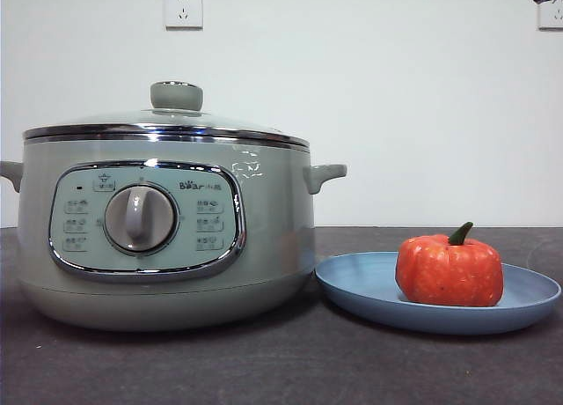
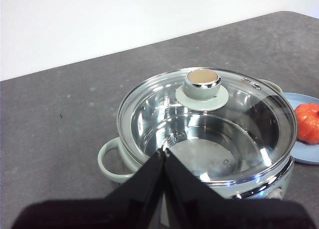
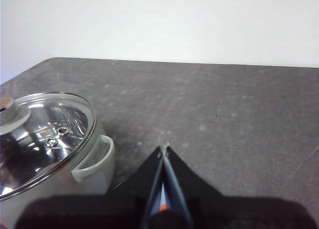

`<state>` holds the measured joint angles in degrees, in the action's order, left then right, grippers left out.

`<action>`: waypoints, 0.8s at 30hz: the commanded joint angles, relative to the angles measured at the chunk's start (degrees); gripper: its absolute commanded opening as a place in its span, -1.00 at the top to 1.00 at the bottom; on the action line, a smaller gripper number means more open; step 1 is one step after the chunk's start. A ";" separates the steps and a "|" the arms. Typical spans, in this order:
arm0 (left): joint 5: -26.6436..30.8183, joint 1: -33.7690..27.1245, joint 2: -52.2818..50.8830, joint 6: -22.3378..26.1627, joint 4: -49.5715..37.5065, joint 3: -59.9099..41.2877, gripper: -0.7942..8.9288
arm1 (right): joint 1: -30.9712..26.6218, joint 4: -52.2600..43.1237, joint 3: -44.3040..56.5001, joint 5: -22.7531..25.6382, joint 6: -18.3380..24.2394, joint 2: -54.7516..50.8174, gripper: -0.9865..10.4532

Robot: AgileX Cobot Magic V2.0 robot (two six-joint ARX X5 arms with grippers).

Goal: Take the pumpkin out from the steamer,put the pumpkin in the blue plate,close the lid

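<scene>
Pumpkin [image 1: 449, 271] sits upright on the blue plate [image 1: 369, 286], just beside the steamer [image 1: 167, 238] on the dark table [image 1: 264, 370]. Its glass lid [image 2: 207, 124] rests closed on the chrome rim. Left gripper [image 2: 164, 152], raised above the pot, and right gripper [image 3: 164, 148], off to the side, both have jaws pressed together, holding nothing.

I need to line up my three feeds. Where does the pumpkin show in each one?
Front view: the pumpkin sits on the blue plate, low on the right side of the picture.
Left wrist view: only part of it shows, cut by the right edge, on the plate.
Right wrist view: only a small bit of it shows, low in the middle, between the gripper's fingers.
Shared landmark: the steamer, with the lid on it, appears in all three views.
</scene>
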<state>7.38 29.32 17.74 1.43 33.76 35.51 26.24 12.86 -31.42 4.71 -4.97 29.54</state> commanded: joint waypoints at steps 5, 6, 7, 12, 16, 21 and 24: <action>0.09 -1.42 -1.99 0.50 0.92 -0.17 0.84 | 0.07 -0.35 0.39 0.15 -0.55 -0.04 0.83; -0.15 -2.56 -2.89 0.77 1.81 -0.17 0.84 | 0.07 -0.35 0.39 0.13 -0.55 -0.04 0.82; -0.37 -4.59 -4.17 0.72 2.78 -0.20 0.84 | 0.07 -0.37 0.39 0.15 -0.55 -0.04 0.83; -0.33 -16.00 -10.10 0.31 2.10 -1.51 0.84 | 0.07 -0.35 0.39 0.15 -0.52 -0.04 0.83; -0.42 -24.68 -14.58 0.50 -2.51 -6.71 0.84 | 0.07 -0.33 0.39 0.15 -0.55 -0.02 0.83; -3.43 -30.25 -17.64 0.50 -10.73 -17.07 0.84 | 0.07 -0.37 0.39 0.15 -0.52 -0.02 0.83; -6.10 -32.04 -17.64 0.26 -15.89 -23.58 0.84 | 0.07 -0.31 0.39 0.13 -0.55 -0.04 0.82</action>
<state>2.26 -2.28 0.36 1.52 19.38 13.96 26.24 12.86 -31.42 4.71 -4.97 29.54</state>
